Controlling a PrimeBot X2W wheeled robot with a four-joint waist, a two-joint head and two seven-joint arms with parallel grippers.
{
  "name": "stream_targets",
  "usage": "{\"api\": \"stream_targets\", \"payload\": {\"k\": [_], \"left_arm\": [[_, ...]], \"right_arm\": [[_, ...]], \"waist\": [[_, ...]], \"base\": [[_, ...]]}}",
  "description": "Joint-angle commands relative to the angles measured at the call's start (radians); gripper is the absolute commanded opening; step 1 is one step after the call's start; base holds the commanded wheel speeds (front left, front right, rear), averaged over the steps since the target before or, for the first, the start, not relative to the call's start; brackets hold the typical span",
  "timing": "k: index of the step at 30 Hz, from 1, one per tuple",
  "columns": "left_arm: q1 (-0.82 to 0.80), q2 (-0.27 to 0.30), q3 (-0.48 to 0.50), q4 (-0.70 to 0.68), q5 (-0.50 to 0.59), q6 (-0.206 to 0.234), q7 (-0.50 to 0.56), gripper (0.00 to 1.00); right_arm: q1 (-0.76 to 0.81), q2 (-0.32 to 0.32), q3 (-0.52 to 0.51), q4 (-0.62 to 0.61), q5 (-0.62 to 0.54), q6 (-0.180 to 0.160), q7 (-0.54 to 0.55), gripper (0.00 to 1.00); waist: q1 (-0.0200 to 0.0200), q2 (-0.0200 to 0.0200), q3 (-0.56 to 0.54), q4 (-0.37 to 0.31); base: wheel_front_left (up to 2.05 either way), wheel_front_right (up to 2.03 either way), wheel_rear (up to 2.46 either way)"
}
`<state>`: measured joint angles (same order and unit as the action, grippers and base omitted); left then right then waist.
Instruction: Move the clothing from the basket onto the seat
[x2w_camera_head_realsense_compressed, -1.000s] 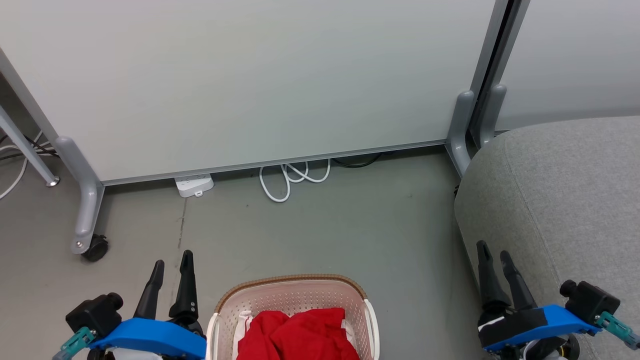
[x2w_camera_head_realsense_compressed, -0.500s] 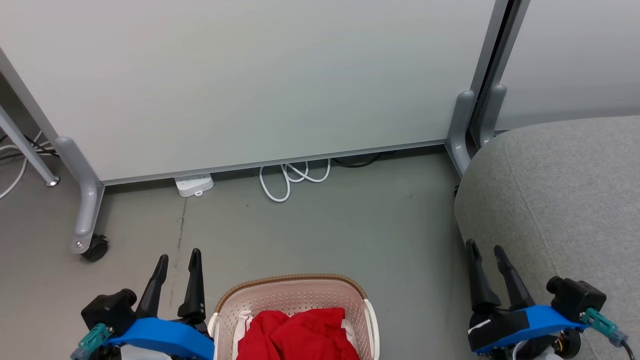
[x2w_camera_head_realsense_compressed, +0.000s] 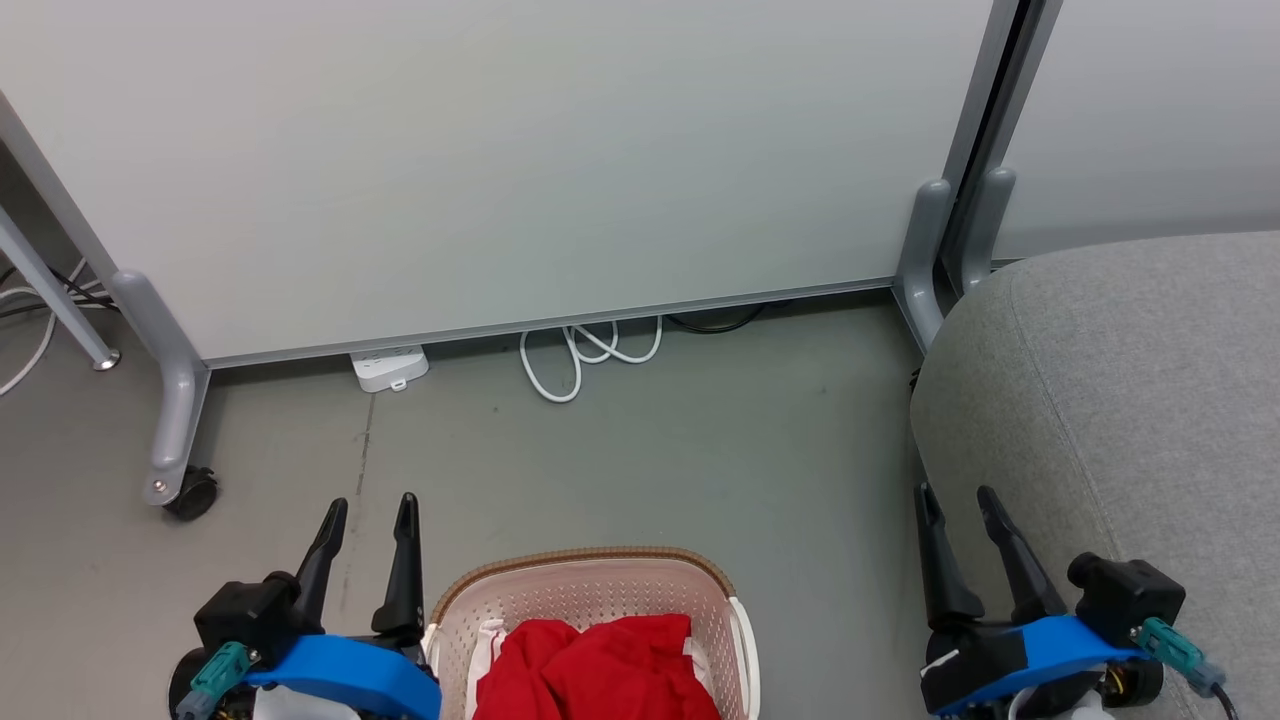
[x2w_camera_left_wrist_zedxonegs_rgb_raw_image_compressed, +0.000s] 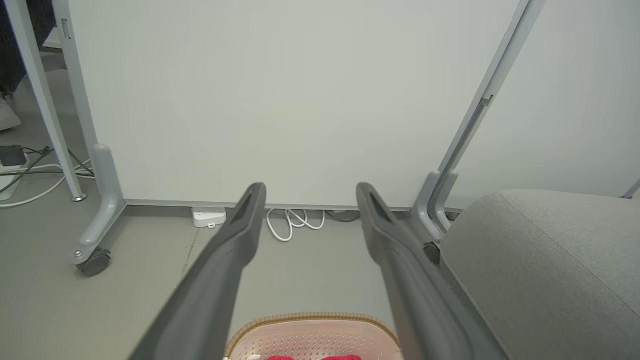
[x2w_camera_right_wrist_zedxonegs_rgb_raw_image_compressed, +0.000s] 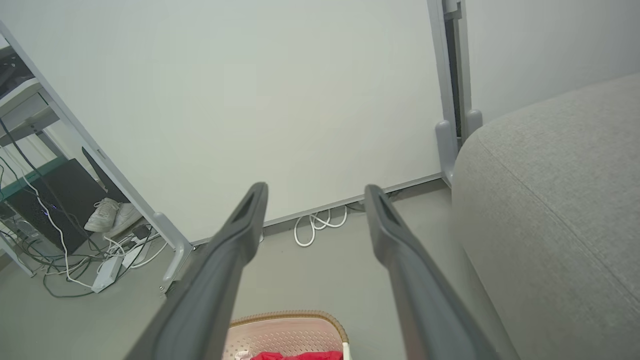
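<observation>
1. Head view: showing the clothing (x2w_camera_head_realsense_compressed: 600, 668) lying heaped in the basket (x2w_camera_head_realsense_compressed: 585, 556); flanking the basket with the left gripper (x2w_camera_head_realsense_compressed: 372, 505) and right gripper (x2w_camera_head_realsense_compressed: 953, 492), both spread apart, holding nothing; placing the seat (x2w_camera_head_realsense_compressed: 1130, 400) to the basket's right.
2. Left wrist view: looking past parted, empty fingers (x2w_camera_left_wrist_zedxonegs_rgb_raw_image_compressed: 225, 260) at the basket's far rim.
3. Right wrist view: looking likewise from the basket's right; judging the reach as only beginning, calling next for dipping into the basket and closing on red fabric.

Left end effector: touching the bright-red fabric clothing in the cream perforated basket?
Apart. Head view: the left end effector is outside the cream perforated plastic basket; bare basket wall lies between it and the bright-red fabric clothing.
</observation>
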<state>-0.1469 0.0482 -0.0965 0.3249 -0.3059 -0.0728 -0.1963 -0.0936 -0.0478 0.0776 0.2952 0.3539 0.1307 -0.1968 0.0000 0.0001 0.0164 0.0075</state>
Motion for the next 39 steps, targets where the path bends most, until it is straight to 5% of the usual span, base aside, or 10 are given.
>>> {"api": "stream_targets", "payload": {"k": [1, 39], "left_arm": [[-0.017, 0.007, -0.001, -0.002, 0.02, 0.004, -0.009, 1.0], [-0.014, 0.005, -0.022, 0.029, 0.262, 0.007, -0.07, 1.0]], "right_arm": [[-0.019, -0.004, 0.004, -0.002, -0.021, 0.0, -0.008, 1.0], [-0.006, -0.004, 0.004, 0.021, -0.248, 0.0, -0.07, 1.0]], "waist": [[0.0, -0.0001, 0.0, 0.0], [0.0, -0.0001, -0.003, 0.005]], "base": [[0.0, 0.0, 0.0], [0.0, 0.0, 0.0]]}}
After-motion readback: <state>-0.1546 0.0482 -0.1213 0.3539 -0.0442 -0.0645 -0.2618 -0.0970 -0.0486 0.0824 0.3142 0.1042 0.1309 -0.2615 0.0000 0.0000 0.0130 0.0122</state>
